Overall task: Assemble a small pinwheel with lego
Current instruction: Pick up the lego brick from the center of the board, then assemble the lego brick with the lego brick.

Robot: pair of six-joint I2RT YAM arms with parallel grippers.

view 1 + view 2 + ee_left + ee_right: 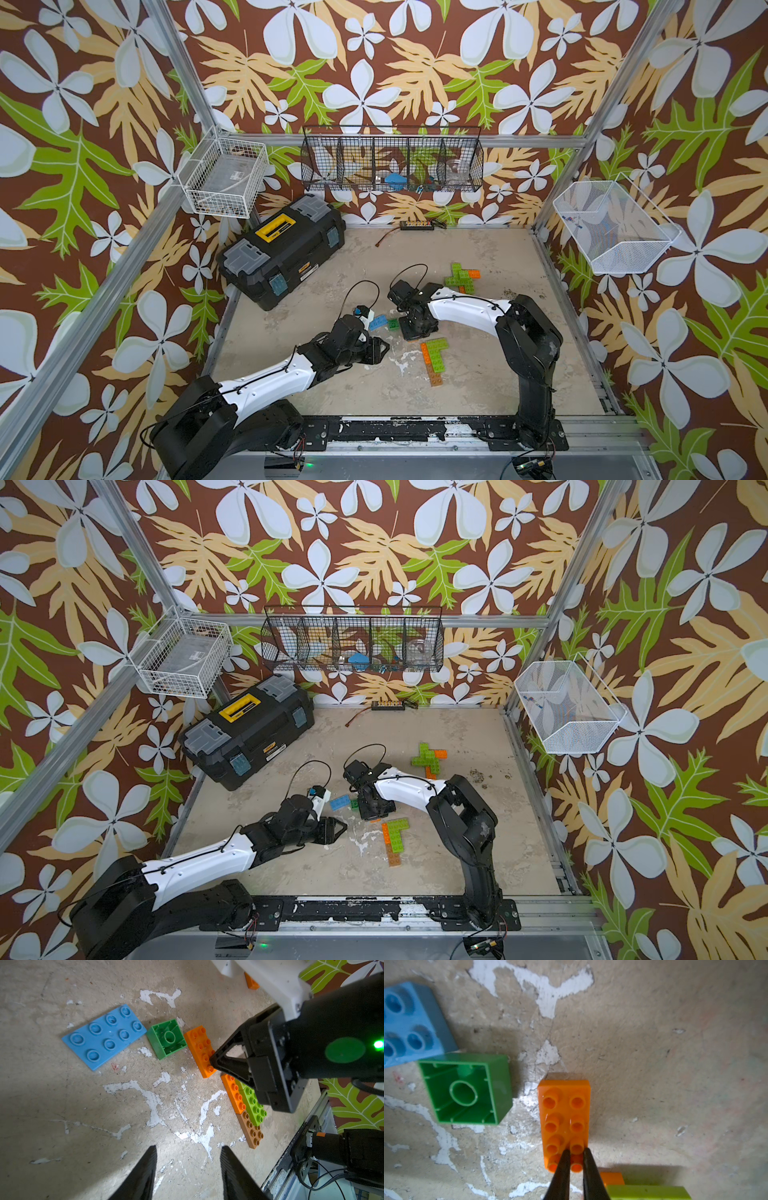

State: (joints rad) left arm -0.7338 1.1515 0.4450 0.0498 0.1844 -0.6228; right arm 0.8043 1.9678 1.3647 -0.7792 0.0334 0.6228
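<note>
Clamps the right gripper (576,1152) on an end stud of the orange brick (564,1113), flat near the middle of the bench (478,386), just beside the upturned dark green square (167,1038), blue plate (104,1036) past that. Holds the left gripper (188,1147) spread over bare bench nearer the front edge, gripping nothing.

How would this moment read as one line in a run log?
right gripper: shut on stud of orange brick | left gripper: open, empty | blue plate, green brick: loose nearby
</note>
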